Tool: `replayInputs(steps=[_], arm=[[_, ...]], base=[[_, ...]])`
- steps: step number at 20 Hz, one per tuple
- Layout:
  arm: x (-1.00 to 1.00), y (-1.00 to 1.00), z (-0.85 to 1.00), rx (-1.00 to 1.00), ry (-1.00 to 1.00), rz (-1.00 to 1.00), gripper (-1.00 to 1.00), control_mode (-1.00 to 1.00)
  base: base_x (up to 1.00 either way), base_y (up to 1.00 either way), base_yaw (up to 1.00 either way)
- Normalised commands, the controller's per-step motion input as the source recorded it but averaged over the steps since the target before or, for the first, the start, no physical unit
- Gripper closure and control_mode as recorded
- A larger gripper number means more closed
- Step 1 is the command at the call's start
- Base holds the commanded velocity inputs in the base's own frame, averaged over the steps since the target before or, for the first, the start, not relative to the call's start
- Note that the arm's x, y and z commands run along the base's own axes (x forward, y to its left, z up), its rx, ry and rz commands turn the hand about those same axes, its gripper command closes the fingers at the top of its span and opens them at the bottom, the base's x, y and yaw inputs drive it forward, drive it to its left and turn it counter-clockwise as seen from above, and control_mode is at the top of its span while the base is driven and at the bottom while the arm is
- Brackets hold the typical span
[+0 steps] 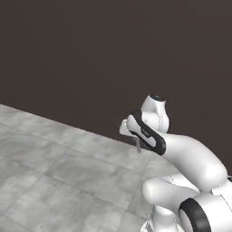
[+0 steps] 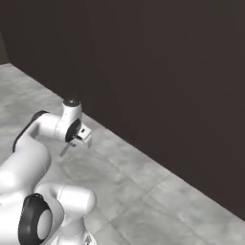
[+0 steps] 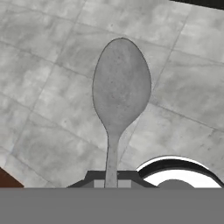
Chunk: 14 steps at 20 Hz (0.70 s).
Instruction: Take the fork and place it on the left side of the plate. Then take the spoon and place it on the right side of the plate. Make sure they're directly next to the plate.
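My gripper [image 3: 112,183] is shut on the handle of the spoon [image 3: 121,89], a thin grey metallic one. In the hand view its bowl points away from the hand, over grey floor tiles. From the left base view, the folded arm carries the gripper [image 1: 135,137] low in front of the dark wall, and the spoon [image 1: 138,146] shows as a thin grey sliver under the hand. The right base view has the gripper [image 2: 79,139] at mid-left, the spoon [image 2: 65,150] slanting down to the left from it. The fork and the plate are out of view.
A grey tiled floor [image 1: 54,167] spreads below the arm. A tall dark wall [image 2: 162,72] runs along behind it in both base views. A small red-brown corner [image 3: 6,180] shows at the lower left of the hand view.
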Motion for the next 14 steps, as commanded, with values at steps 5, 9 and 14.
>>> replayInputs(steps=[5,9,14], arm=[[0.00,0.00,0.00,0.00,0.00,0.00,1.00,1.00],[0.00,0.00,0.00,0.00,0.00,0.00,1.00,1.00],[0.00,0.00,0.00,0.00,0.00,0.00,1.00,1.00]], base=[[1.00,0.00,0.52],[1.00,0.00,0.55],[1.00,0.00,0.54]])
